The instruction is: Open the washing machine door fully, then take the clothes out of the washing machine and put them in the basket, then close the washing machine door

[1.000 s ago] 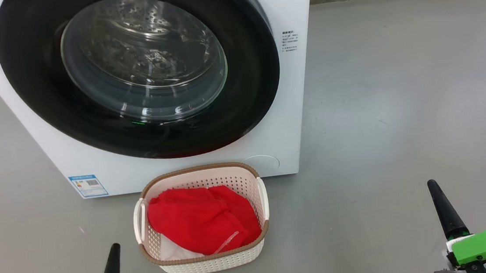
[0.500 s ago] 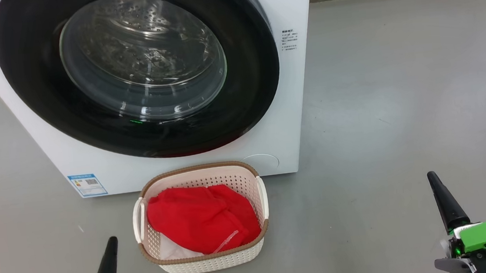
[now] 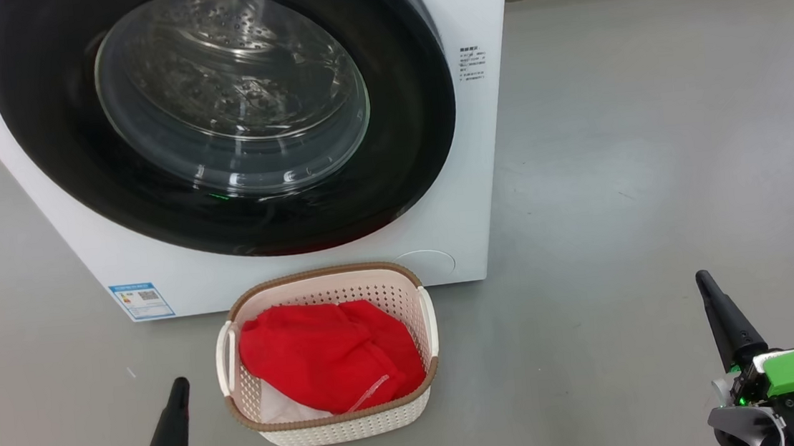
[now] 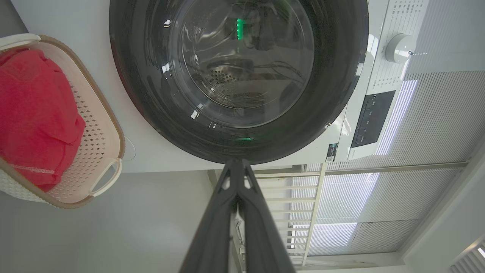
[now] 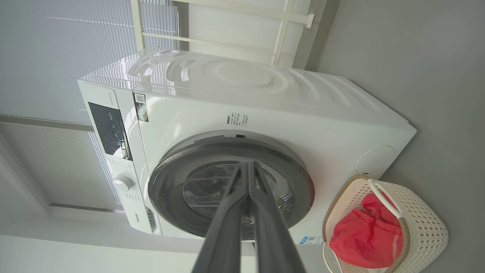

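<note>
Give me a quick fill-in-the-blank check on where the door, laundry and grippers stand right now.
1. The washing machine door is ____.
2. The basket holds clothes coloured ____.
3. The basket stands on the floor in ____ of the washing machine.
4. The left gripper and right gripper are both ____, holding nothing.
Missing words: closed; red; front; shut.

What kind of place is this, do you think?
Likely a home laundry area: a white washing machine, a basket holding red clothes on the grey floor, and window blinds behind.
</note>
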Tool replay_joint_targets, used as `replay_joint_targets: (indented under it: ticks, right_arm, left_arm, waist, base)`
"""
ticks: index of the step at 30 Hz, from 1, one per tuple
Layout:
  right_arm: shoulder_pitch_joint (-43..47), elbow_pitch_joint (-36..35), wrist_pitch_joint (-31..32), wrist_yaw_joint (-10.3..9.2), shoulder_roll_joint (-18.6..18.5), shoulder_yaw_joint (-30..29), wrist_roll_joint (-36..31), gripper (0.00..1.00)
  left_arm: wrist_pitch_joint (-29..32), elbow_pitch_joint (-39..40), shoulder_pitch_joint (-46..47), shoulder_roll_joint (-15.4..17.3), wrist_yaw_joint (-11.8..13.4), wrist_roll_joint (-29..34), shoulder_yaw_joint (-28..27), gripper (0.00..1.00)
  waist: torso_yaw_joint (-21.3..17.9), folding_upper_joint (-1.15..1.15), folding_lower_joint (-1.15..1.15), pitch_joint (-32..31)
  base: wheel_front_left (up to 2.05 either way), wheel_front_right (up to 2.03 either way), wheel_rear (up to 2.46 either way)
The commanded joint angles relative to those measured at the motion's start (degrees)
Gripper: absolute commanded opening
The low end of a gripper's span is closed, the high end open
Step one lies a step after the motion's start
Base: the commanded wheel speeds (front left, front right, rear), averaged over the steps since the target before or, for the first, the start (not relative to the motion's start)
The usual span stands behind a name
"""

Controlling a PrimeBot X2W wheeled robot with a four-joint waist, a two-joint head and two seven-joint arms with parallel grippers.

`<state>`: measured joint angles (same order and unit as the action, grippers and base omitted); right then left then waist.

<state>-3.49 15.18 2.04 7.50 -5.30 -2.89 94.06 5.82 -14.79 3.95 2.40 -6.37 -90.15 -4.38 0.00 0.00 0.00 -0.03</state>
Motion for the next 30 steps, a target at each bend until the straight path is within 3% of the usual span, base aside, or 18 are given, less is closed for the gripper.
replay_joint_targets:
  ticks: [1,30]
  right_arm:
    - [-2.9,-1.1,0.5,-0.01,-1.2,1.3,2.3,0.00]
    - [-2.9,-1.1,0.7,-0.01,-1.0,1.0,2.1,0.00]
  left_arm:
    - [0.7,0.9,2.6,0.5,-0.7,-1.9,-2.2,0.00]
    - [0.7,0.9,2.6,0.5,-0.7,-1.9,-2.2,0.00]
  waist:
    - [0.0,0.00,0.00,0.0]
    - [0.0,0.00,0.00,0.0]
  base:
    - [0.00,0.00,0.00]
    - [0.00,0.00,0.00]
